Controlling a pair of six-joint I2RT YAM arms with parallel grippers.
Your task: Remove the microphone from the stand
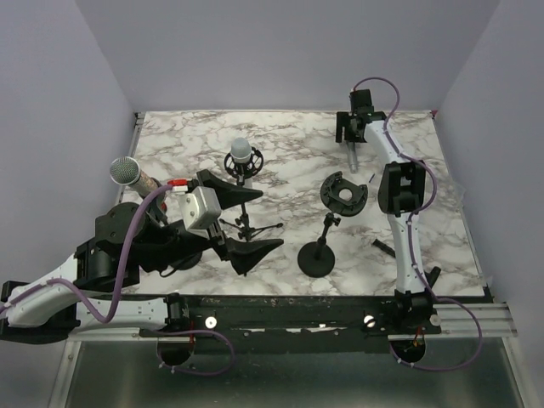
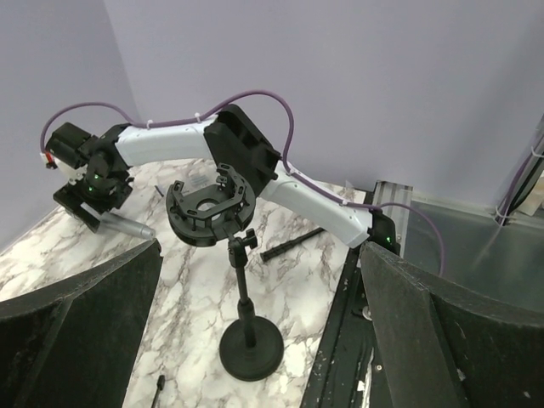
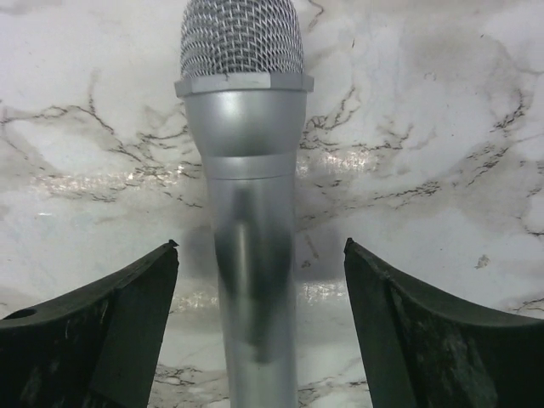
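**Task item.** The silver microphone [image 3: 246, 212] is off its stand and lies on the marble at the far right of the table [image 1: 170, 140]. Its mesh head is at the top of the right wrist view.

**Fingers.** The right gripper [image 3: 261, 245] is over the barrel with its fingers apart, one on either side. Bare marble shows between each finger and the barrel, so nothing is gripped.

**Stand.** The stand [image 1: 316, 257] is upright nearer the arms, well apart from the microphone. Its ring-shaped mount [image 1: 343, 194] holds nothing.

**Left side.** The left gripper [image 1: 268, 219] is left of the stand, with its fingers spread wide and holding nothing.

**Surface and room.**
- The tabletop is white marble with grey-brown veining, and a black rail [image 1: 297, 304] runs along the near edge.
- Plain lavender walls close in three sides.
- A second microphone [image 1: 241, 153] sits in a small mount near the centre.
- A third microphone [image 1: 127, 170] is beside the left arm.
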